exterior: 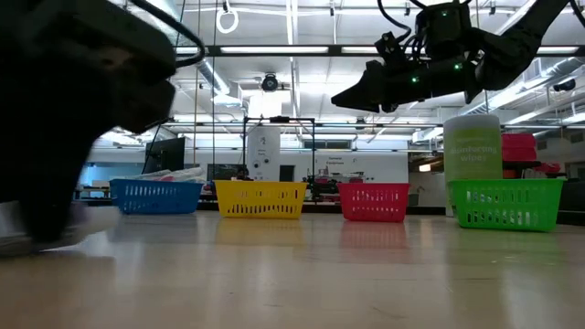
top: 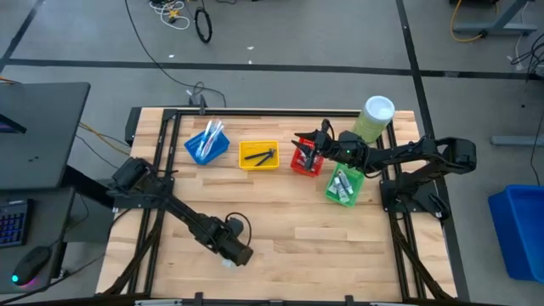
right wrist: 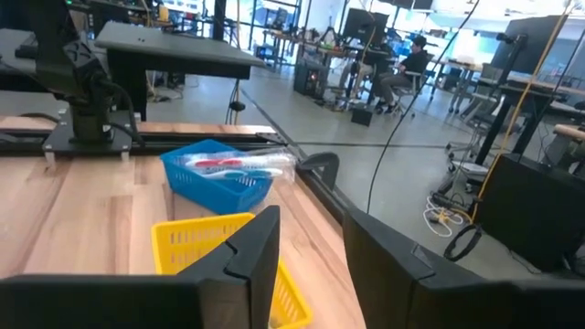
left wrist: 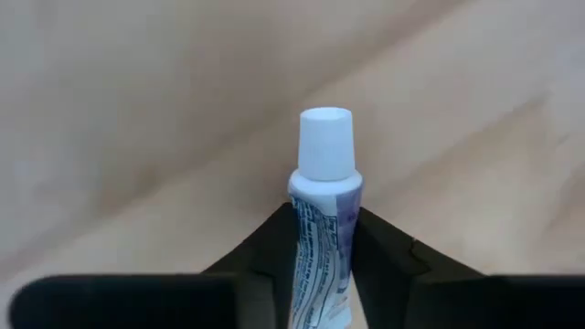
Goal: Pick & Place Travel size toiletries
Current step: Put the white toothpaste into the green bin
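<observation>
Basically left gripper (left wrist: 322, 274) has its fingers (left wrist: 384, 247) snug on either side of a small white-capped tube (left wrist: 322, 219) lying on the table (left wrist: 137, 110), cap poking past the fingertips. Tube looks light, soft, squashy; best held mid-body, gently. Right gripper (right wrist: 311, 256) hovers above the red bin (top: 307, 159), fingers narrow, nothing between.

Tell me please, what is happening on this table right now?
A two-armed robot is sorting travel toiletries into small plastic baskets. The left gripper is low at the near edge of the wooden table, its fingers on both sides of a small white tube with a white cap that lies there. The right gripper hangs above the red basket with nothing visible between its fingers. The blue basket, yellow basket and green basket already hold items.
</observation>
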### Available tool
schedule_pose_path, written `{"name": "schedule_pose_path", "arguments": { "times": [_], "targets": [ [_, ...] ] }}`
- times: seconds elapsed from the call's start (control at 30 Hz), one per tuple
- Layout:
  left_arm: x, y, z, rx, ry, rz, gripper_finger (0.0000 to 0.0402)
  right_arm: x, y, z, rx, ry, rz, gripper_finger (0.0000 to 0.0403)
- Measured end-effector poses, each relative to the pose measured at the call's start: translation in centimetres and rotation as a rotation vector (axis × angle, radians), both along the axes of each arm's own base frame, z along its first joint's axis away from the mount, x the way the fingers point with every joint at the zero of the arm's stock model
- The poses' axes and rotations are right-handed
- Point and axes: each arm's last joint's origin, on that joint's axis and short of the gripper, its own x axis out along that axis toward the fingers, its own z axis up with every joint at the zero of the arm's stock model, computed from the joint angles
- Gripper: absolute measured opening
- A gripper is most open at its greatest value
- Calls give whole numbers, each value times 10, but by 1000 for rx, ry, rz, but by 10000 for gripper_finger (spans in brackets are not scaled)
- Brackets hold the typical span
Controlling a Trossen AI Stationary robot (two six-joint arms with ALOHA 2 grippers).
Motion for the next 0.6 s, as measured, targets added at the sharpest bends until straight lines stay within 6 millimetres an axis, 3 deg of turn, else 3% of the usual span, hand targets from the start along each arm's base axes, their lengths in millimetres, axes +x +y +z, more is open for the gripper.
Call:
{"name": "schedule_pose_path", "arguments": {
  "times": [0.3,0.6],
  "targets": [
    [33,18,25,139,-172,-114,53,0,1,-3,107,-9,17,128],
    [62,67,36,449,-252,-226,48,-2,10,-23,184,206,289,131]
  ]
}}
